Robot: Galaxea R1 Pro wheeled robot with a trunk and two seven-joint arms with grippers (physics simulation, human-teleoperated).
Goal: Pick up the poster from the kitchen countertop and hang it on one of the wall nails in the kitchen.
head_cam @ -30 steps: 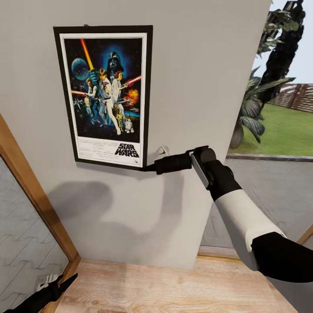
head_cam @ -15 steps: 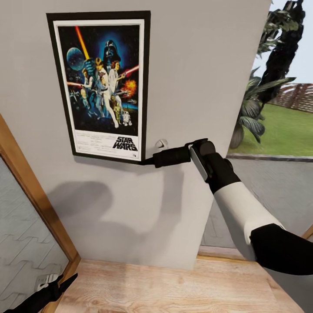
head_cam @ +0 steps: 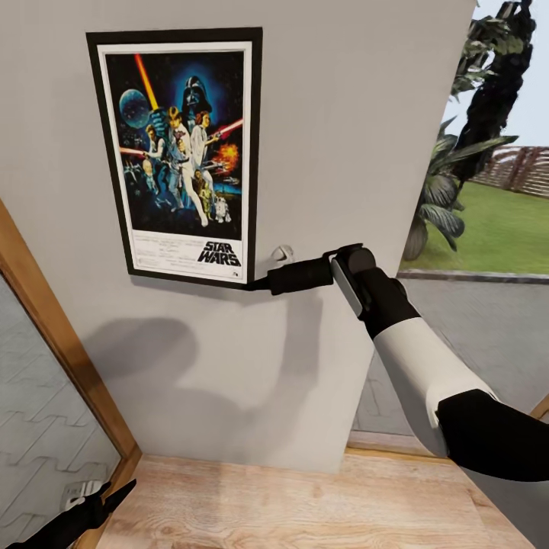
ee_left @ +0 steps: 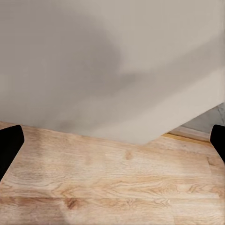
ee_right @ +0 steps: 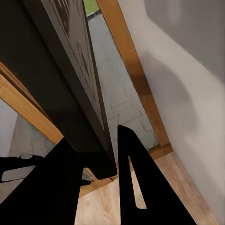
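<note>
Poster first: the upright Star Wars film poster, thin black frame, white border, bright figures on dark blue with the logo along its bottom, is held out in front of the plain light-grey wall, high up and towards its left side in my head view. Its top leans a little to the left.

My right gripper reaches in from the right at the poster's lower right corner. In the right wrist view my two black fingers are pinched on that corner of the frame, one on each face, with the dark edge of the poster running away from them. My right arm, black at the wrist and white along the forearm, stretches back to the lower right.

My left gripper hangs low at the bottom left corner of the head view, above the light wooden floor. In the left wrist view its black fingertips sit at opposite edges, spread wide with nothing between them but the floor and the wall.

A wooden-framed glass panel stands left of the wall. To the right, an opening shows green plants and a lawn.
</note>
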